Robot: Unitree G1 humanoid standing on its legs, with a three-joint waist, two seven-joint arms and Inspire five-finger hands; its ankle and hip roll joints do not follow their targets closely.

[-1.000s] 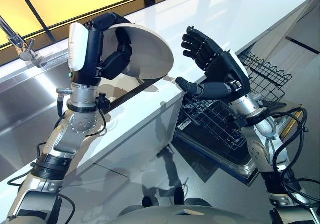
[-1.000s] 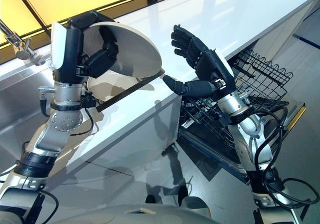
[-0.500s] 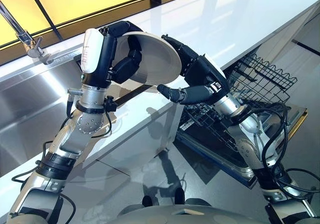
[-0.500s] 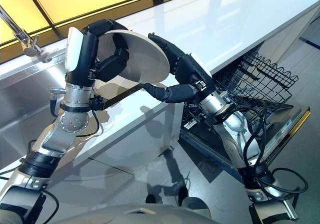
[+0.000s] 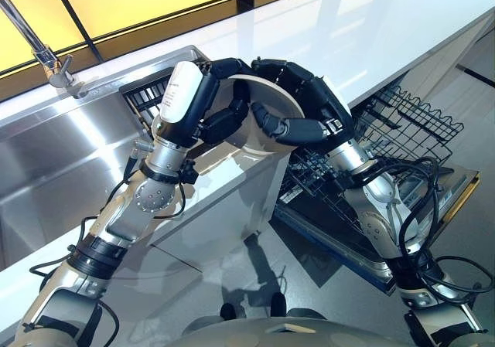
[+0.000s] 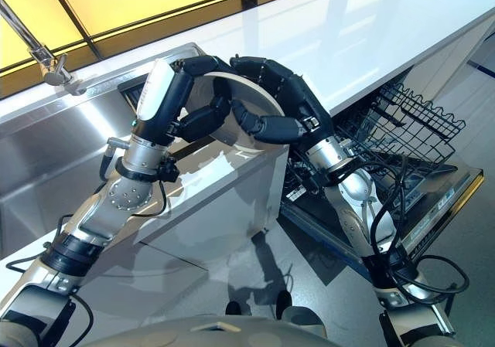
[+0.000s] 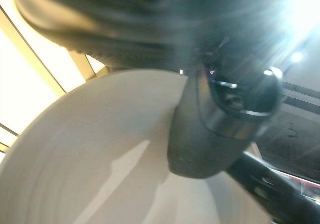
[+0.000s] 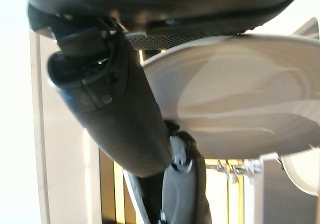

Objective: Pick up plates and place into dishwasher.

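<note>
You are holding one white plate (image 5: 267, 123) up in the air, above the edge of the white tabletop (image 5: 371, 30) and beside the steel sink (image 5: 54, 154). Your left robot hand (image 5: 209, 107) is curling its fingers and thumb around the plate from the sink side. Your right robot hand (image 5: 298, 111) is wrapping its fingers over the top edge of the same plate, with its thumb lying across the front. So only the left robot hand is gripping the plate while the right one is still closing around it, and it looks like you are passing it from the left one to the right one. The plate is standing tilted on its edge, not lying flat. The dishwasher (image 5: 363, 231) is standing open down to your right, with its black wire rack (image 5: 402, 123) pulled out. I cannot tell if any plates are sitting in the rack. The plate is picked up, so that part is done. What is left, I think, is closing the right robot hand on the plate, letting go with the left robot hand, carrying the plate down to the rack, and setting it in.
</note>
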